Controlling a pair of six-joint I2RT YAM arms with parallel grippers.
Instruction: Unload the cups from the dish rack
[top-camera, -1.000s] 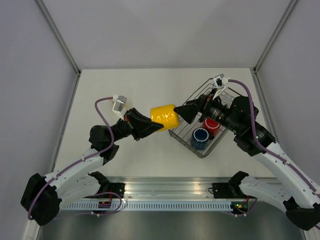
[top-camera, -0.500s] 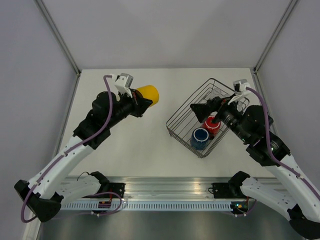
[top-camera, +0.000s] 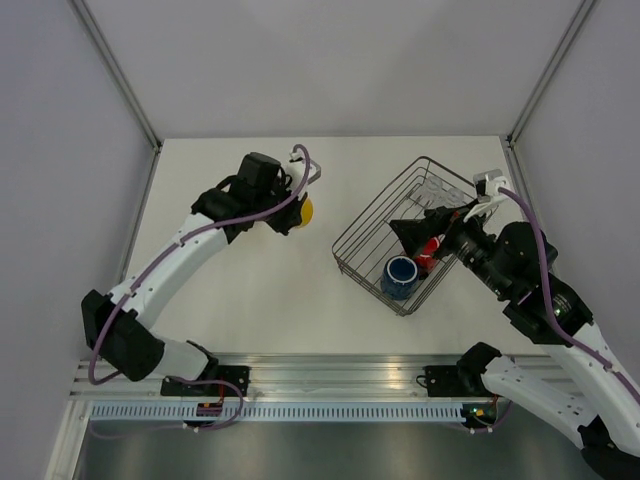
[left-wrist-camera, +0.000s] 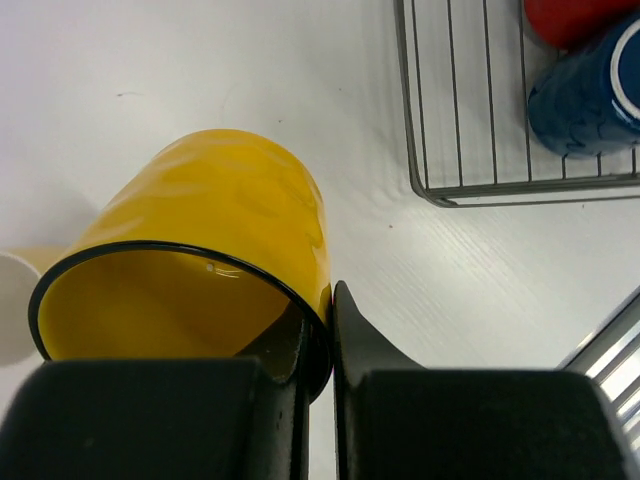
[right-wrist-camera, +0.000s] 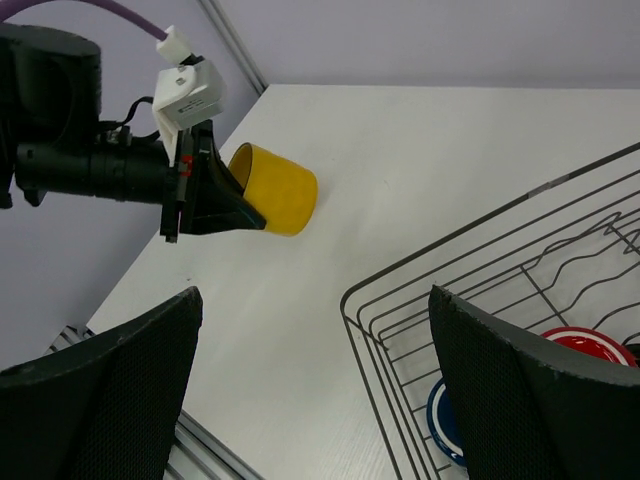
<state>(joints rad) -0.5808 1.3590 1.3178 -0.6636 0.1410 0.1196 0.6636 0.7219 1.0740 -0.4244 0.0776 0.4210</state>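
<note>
- My left gripper (left-wrist-camera: 330, 312) pinches the rim of the bright yellow ceramic mug (left-wrist-camera: 220, 225), one finger inside and one outside.
- The mug is tipped on its side well above the white table (top-camera: 290, 290), left of the dark wire dish rack (top-camera: 358, 238) and apart from it.
- My right gripper (right-wrist-camera: 315, 300) hangs spread wide and empty above the rack.
- A red mug (top-camera: 428, 250) and a dark blue mug (top-camera: 400, 276) sit side by side in the rack.
</note>
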